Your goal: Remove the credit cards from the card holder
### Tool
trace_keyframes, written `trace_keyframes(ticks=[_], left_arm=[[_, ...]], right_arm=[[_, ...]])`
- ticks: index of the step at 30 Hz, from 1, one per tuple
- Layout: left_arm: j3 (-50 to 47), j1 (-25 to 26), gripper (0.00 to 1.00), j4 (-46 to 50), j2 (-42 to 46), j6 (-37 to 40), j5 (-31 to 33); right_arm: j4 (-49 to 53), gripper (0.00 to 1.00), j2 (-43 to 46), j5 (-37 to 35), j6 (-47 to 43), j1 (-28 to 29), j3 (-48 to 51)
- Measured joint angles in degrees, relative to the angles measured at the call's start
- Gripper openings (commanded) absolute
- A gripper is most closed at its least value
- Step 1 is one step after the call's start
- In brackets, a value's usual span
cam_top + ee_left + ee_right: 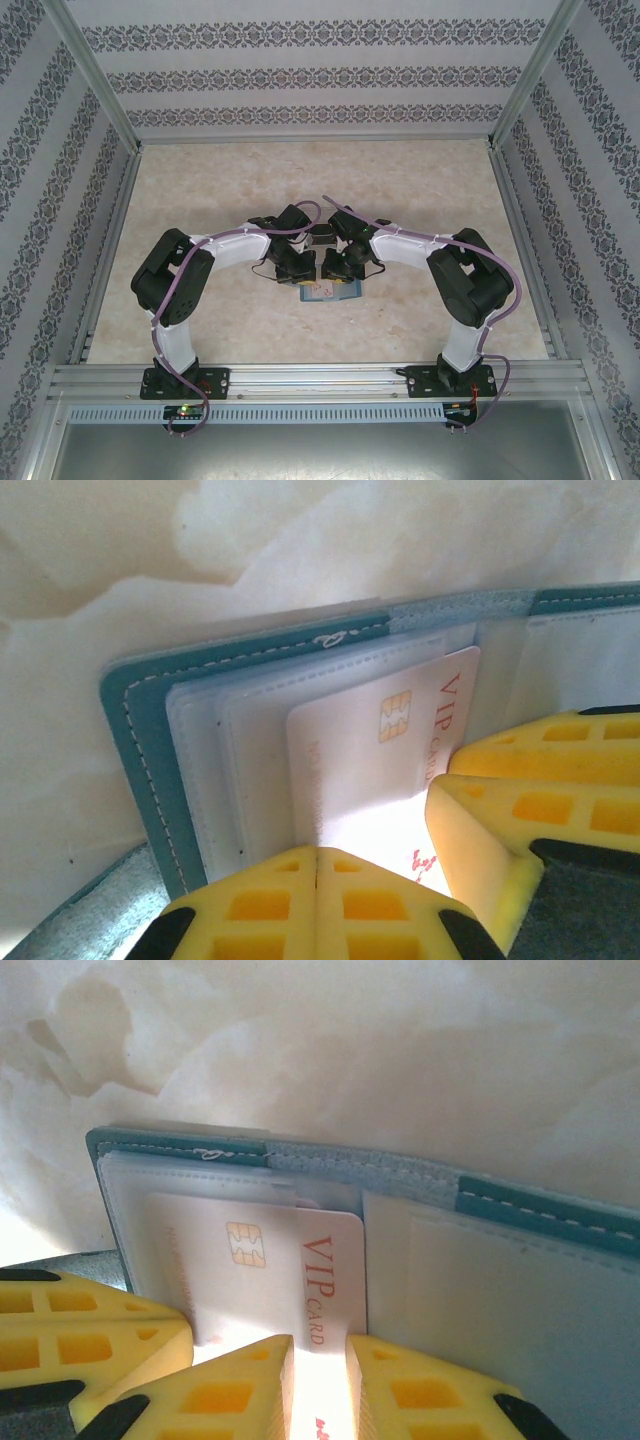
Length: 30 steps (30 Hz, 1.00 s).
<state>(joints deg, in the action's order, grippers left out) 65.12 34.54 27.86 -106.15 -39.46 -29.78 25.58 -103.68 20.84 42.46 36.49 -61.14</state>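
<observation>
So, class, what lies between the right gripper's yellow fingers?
The VIP card, lying on the open teal card holder, runs into the gap of the right gripper; the right wrist view shows it.

One card holder (135,740), one credit card (350,750) visible, possibly more tucked behind.
</observation>
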Motion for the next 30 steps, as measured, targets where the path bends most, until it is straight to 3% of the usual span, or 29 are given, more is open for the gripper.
trace_keyframes(ticks=[30], left_arm=[[0.0, 0.0, 0.0, 0.2, -0.1, 0.0, 1.6]], right_arm=[[2.3, 0.28, 1.2, -1.5, -0.8, -0.1, -0.7]])
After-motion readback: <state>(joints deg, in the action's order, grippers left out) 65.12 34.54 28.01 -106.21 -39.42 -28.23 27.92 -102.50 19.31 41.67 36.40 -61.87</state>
